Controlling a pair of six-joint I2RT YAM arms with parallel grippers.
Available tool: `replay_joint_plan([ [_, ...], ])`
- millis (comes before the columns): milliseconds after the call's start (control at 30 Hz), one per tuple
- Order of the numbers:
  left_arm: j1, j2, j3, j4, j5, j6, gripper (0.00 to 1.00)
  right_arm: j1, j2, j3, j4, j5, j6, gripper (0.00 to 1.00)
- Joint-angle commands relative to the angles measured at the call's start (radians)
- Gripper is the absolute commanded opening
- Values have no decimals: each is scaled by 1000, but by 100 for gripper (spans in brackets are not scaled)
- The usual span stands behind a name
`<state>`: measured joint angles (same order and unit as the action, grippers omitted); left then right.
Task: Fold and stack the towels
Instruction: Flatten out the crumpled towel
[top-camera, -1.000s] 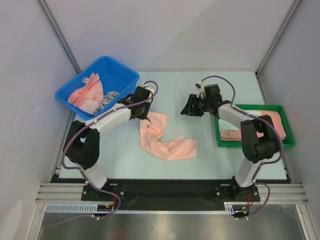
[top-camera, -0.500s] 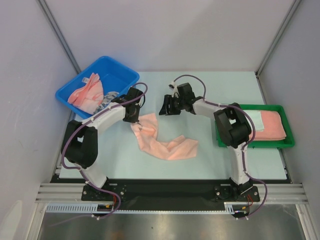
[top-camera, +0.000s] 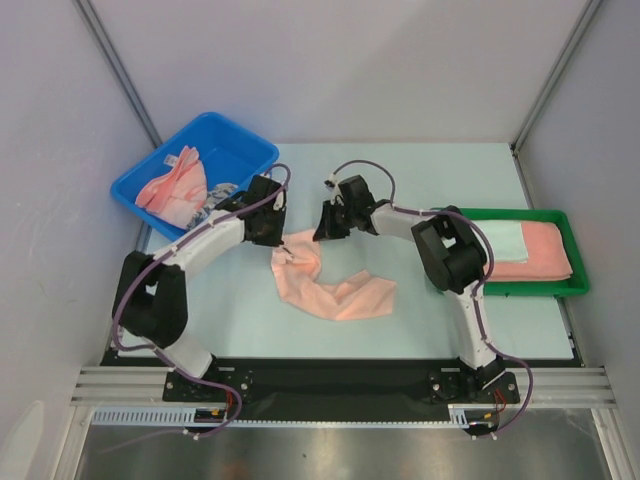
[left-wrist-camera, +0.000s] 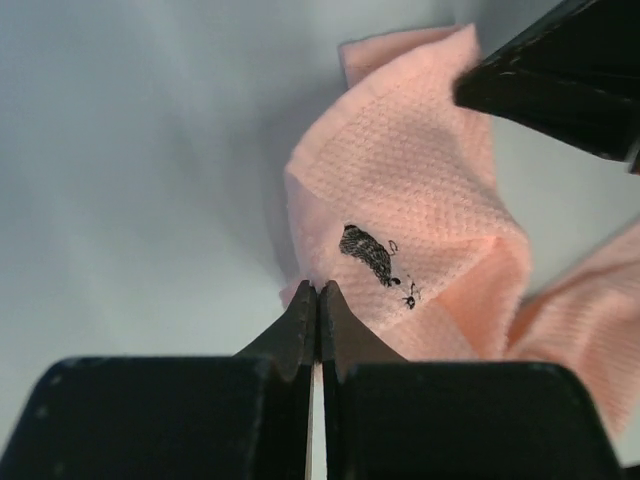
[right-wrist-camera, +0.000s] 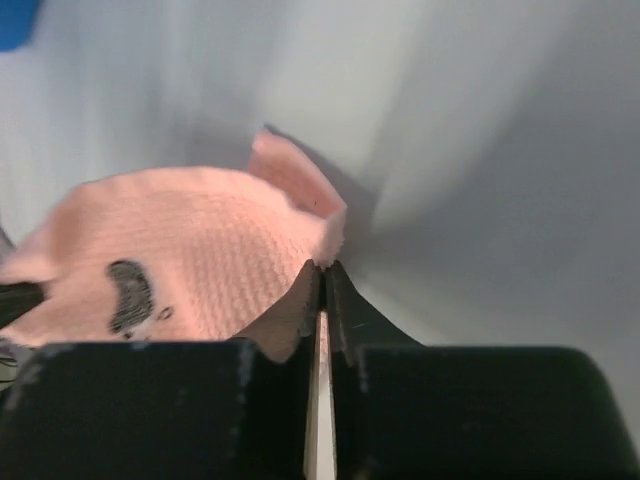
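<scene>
— What lies under the jaws?
— A pale mint desk (top-camera: 420, 180). A blue plastic bin (top-camera: 243, 150) holding crumpled pink cloths (top-camera: 172, 185) sits just left of the left jaws. A green plastic tray (top-camera: 510, 288) with a folded salmon towel (top-camera: 545, 250) lies well to the right of the right jaws.
— And the loose one?
— A salmon-pink waffle-weave towel (top-camera: 335, 293) is bunched at both pairs of jaws and trails across the desk on their near side.
— Are the jaws gripping it?
— The left jaws are pinched tight on one edge, and the right jaws are pinched on a corner close beside them. A small black print (left-wrist-camera: 365, 255) sits just beyond the left tips.
</scene>
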<state>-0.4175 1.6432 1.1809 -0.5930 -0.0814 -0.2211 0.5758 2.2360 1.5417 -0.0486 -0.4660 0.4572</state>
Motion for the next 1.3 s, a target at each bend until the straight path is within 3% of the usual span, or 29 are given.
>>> replay_joint_plan([
  [0,3,-129,8,46,185,-82,0,-40,-154,-54,-109,61,-23,1],
  [67,-4,-190,22,51,344,-125,0,-51,-382,-150,-299,201,-93,0],
  [133,-52,-264,8,87,370,-191,0,-41,-627,-222,-481,312,-121,0],
  [267,-87,-283,-10,98,345,-244,0,12,-884,-259,-586,496,-109,2],
  [333,-75,-260,-26,87,301,-244,0,25,-898,-256,-580,542,-72,7],
  [567,-6,-142,-70,101,172,-224,0,25,-692,-345,-309,422,18,12],
  [733,9,-50,-75,150,106,-238,0,10,-397,-195,-257,389,-34,16],
  [800,13,-11,-66,147,85,-248,0,-11,-316,-110,-272,342,-72,25],
  [933,13,41,-64,151,85,-253,0,-62,-331,-84,-321,319,-112,40],
  [1267,13,66,-125,186,40,-228,0,-122,-273,-97,-247,224,-291,40],
])
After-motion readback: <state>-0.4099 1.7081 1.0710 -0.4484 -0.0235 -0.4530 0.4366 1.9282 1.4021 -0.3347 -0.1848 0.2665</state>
